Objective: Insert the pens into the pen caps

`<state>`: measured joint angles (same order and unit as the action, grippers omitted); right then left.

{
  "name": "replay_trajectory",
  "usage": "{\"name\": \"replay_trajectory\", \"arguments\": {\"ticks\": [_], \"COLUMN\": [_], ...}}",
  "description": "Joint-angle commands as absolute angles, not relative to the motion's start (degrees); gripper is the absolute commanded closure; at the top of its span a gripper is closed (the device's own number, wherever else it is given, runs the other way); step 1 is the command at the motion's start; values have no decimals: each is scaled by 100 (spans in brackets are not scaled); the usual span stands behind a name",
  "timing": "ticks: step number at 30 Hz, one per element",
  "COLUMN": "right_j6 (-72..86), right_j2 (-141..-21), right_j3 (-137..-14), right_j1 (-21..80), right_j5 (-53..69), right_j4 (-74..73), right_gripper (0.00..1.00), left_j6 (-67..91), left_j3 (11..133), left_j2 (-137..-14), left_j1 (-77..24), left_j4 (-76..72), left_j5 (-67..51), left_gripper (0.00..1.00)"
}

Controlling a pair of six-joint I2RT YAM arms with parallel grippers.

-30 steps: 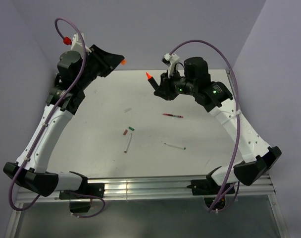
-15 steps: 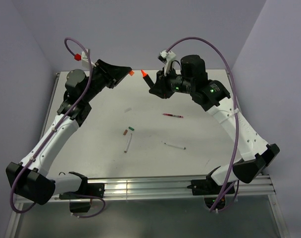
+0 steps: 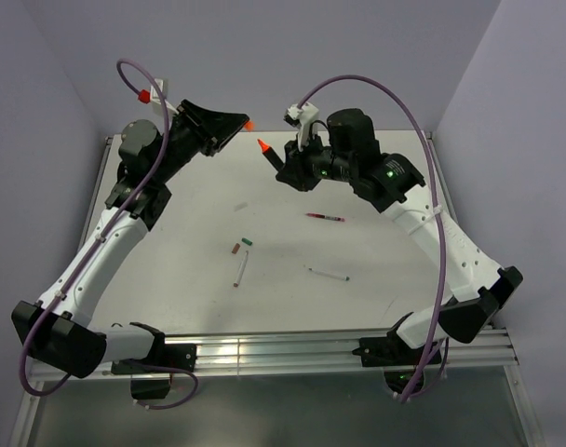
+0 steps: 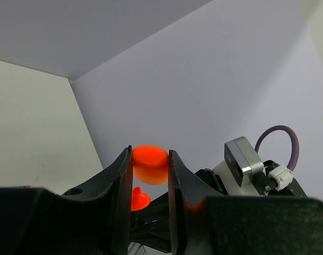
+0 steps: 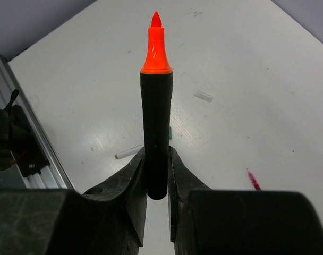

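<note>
The orange cap (image 4: 150, 162) is pinched between the fingers of the left gripper (image 4: 150, 154), whose jaws are narrowed to the cap's width, and it is held raised above the far part of the white table (image 3: 181, 279). The black marker (image 5: 156, 122) is clamped by its lower end in the right gripper (image 5: 156, 154), the jaws being closed tightly on the barrel, with the orange tip (image 5: 156, 42) pointed away from the fingers. In the top view the marker's tip is aimed towards the cap, and the two are seen near each other but apart. On the table the dark red pen (image 3: 326, 217) is laid right of centre; the green cap (image 3: 248, 241) and the brownish-red cap (image 3: 235, 249) are set just beside each other near the centre, with one white pen (image 3: 240, 270) just nearer the bases and a second white pen (image 3: 328, 275) well to its right
</note>
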<state>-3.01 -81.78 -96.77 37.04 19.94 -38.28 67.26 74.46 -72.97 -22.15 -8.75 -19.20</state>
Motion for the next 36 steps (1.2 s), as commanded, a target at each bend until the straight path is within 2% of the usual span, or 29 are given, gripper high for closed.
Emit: {"name": "replay_trajectory", "arguments": {"ticks": [1,26,36], "right_j6": [-413,-308,-237], "right_j2": [-8244,-8411,-8595], "right_j3": [-9984,-10090,-10423], "right_j1": [3770,3814,3814], "right_j5": [1635,1547,1591], "right_j4": [-3771,-3762,-3771], "right_gripper": [100,100,100], "left_j6": [6680,6179,5932], "left_j3": [7787,7981,7832], "left_j2": [-7348,-7532,-7567], "left_j1": [-2302,-2443,-2830], "left_j4": [-730,-237,185], "left_j5": [-1925,-1784,-1661], "left_gripper": [100,100,100]}}
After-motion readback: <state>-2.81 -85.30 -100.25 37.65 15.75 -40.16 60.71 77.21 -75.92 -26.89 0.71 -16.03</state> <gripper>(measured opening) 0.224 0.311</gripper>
